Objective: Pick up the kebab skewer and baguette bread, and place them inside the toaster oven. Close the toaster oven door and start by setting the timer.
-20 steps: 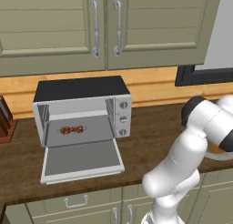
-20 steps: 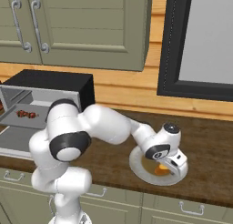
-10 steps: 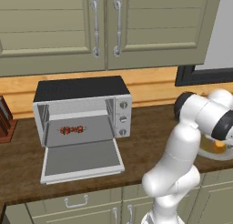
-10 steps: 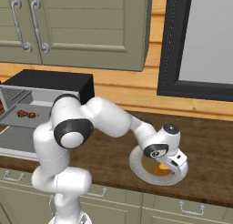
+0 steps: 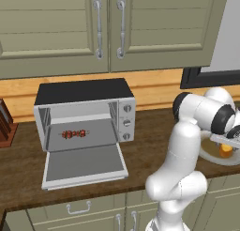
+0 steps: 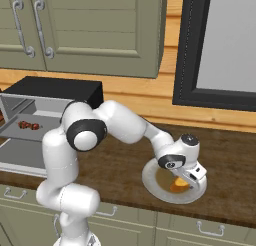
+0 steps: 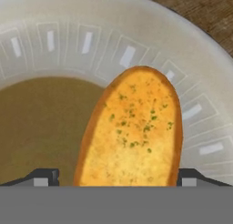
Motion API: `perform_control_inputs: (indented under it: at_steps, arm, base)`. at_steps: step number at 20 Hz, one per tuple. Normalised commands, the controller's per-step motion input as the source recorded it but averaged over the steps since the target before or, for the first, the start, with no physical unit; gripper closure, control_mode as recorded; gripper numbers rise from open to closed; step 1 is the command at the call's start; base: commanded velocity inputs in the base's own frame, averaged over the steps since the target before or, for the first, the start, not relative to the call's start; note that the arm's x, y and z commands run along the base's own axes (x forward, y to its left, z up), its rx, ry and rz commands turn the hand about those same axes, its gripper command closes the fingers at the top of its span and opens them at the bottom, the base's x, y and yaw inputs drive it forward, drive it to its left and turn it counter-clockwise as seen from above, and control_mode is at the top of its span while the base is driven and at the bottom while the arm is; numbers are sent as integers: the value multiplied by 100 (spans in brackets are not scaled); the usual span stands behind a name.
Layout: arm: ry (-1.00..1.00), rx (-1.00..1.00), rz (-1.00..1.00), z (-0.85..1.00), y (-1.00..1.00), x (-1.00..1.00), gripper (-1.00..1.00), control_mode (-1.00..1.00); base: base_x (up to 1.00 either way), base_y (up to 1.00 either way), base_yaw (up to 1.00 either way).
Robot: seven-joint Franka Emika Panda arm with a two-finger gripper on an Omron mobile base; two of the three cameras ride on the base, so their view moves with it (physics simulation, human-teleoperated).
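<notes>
- White arm with dark joints bent sharply at the elbow, reaching low toward 3 o'clock over the dark wooden counter (image 6: 115,165), wrist tipped down above the round pale-rimmed plate (image 6: 152,184).
- Two-finger gripper (image 6: 192,177) lowered right over the plate; in the hand view, jaws spread wide, one dark tip (image 7: 44,176) at 8 o'clock and the other at 4 o'clock of the golden-orange baguette bread (image 7: 133,135), flanking it, contact not clear.
- Bread lying on the plate, its near end cut off at 6 o'clock in the hand view; in the base views just an orange sliver (image 5: 226,150) under the hand.
- Dark red kebab skewer (image 5: 74,134) lying on the rack inside the boxy silver-grey toaster oven (image 5: 85,91).
- Glass-fronted toaster oven door (image 5: 84,164) dropped flat open toward 6 o'clock.
- Plate's rim partly hidden by the wrist.
</notes>
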Motion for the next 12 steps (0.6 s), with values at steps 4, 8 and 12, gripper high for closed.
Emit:
perform_control_inputs:
  at_steps: [4,8,12]
  arm:
    - [0,-1,-1,-23,-9,1,-100,-100]
    - [0,0,-2,-21,-3,0,-100,-100]
    - [0,0,-3,-22,0,-2,100,-100]
  base:
    - [0,0,0]
    - [0,0,0]
    - [0,0,0]
